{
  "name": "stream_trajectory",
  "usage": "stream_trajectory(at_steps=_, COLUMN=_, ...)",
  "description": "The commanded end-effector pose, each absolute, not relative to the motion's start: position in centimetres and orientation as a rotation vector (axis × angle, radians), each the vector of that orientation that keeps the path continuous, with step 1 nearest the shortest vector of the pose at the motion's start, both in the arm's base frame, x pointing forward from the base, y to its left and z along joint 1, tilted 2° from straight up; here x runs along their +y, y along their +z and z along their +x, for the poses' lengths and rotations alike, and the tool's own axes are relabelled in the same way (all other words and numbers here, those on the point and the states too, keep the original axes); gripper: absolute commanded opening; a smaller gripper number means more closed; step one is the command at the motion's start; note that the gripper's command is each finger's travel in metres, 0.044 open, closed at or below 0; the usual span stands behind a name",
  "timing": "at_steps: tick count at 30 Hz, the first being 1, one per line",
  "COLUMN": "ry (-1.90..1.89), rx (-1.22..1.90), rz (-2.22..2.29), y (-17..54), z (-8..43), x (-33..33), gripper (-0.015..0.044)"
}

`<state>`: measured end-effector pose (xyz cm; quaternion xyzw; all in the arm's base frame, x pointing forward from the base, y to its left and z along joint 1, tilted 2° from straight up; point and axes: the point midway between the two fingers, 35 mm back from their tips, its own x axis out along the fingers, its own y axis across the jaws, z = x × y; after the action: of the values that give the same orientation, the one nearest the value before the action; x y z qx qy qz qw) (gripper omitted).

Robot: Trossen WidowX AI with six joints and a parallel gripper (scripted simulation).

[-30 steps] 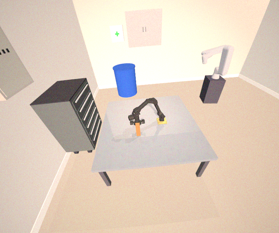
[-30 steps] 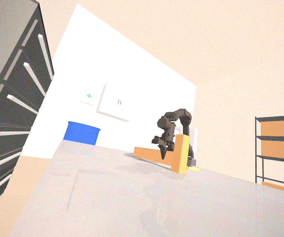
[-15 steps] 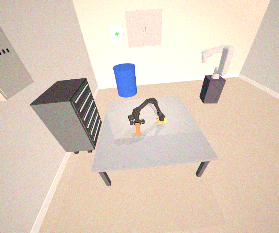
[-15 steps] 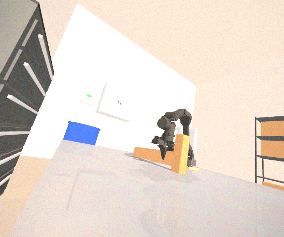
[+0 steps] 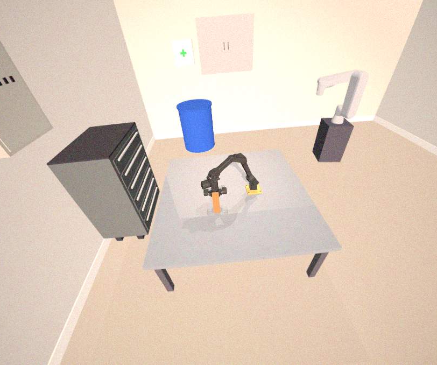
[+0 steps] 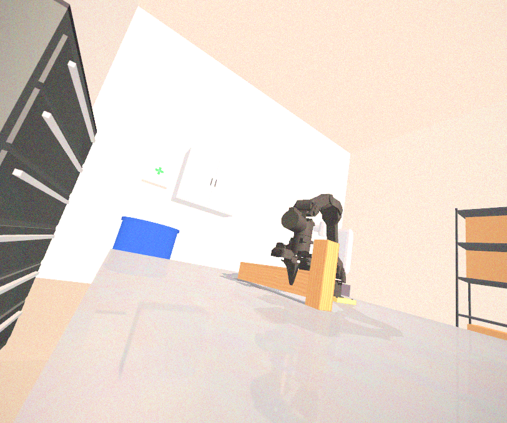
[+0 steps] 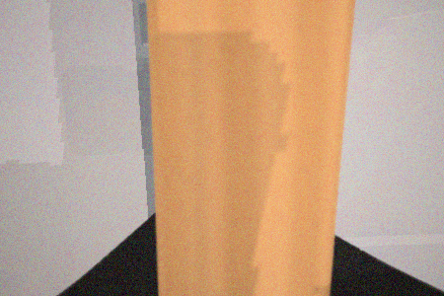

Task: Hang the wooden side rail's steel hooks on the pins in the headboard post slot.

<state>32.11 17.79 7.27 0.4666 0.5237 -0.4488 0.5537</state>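
The wooden side rail [image 6: 263, 274] [image 7: 247, 111] runs low over the table, its near end meeting the outline of the upright headboard post [image 6: 320, 272] in the exterior view. My gripper [image 6: 295, 276] [image 7: 246, 254] is shut on the rail near the post, one finger on each side. The top view shows a short orange wood strip [image 5: 216, 203] below the gripper; I cannot tell there where the post ends and the rail starts. The hooks, the pins and the slot are hidden. Whether the rail's far end touches the table cannot be told.
The table [image 5: 273, 231] [image 6: 176, 345] carries the arm's yellow base plate [image 5: 253, 191] [image 6: 346, 301]. A drawer cabinet [image 5: 93, 180] stands left of the table, a blue barrel [image 5: 197, 125] [image 6: 147, 239] behind it. A pale second arm [image 5: 354, 94] stands behind on the right.
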Motion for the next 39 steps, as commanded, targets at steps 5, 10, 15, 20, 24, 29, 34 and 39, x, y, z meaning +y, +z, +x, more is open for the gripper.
stream_trajectory(at_steps=5, ry=-1.059, rx=1.239, rz=1.110, y=7.40, z=32.18, x=18.02, gripper=0.0000)
stream_trajectory(at_steps=10, ry=-1.059, rx=1.239, rz=1.110, y=7.46, z=32.16, x=18.08, gripper=0.0000)
stream_trajectory(at_steps=15, ry=-1.059, rx=1.239, rz=1.110, y=7.50, z=32.15, x=18.13, gripper=0.0000)
stream_trajectory(at_steps=20, ry=-1.059, rx=1.239, rz=1.110, y=7.46, z=32.19, x=18.19, gripper=0.0000)
stream_trajectory(at_steps=24, ry=-1.059, rx=1.239, rz=1.110, y=7.41, z=32.19, x=18.19, gripper=0.0000)
stream_trajectory(at_steps=29, ry=-1.059, rx=1.239, rz=1.110, y=7.33, z=32.20, x=18.19, gripper=0.0000)
stream_trajectory(at_steps=34, ry=-1.059, rx=1.239, rz=1.110, y=7.25, z=32.20, x=18.19, gripper=0.0000)
stream_trajectory(at_steps=39, ry=-1.059, rx=1.239, rz=1.110, y=7.16, z=32.20, x=18.19, gripper=0.0000)
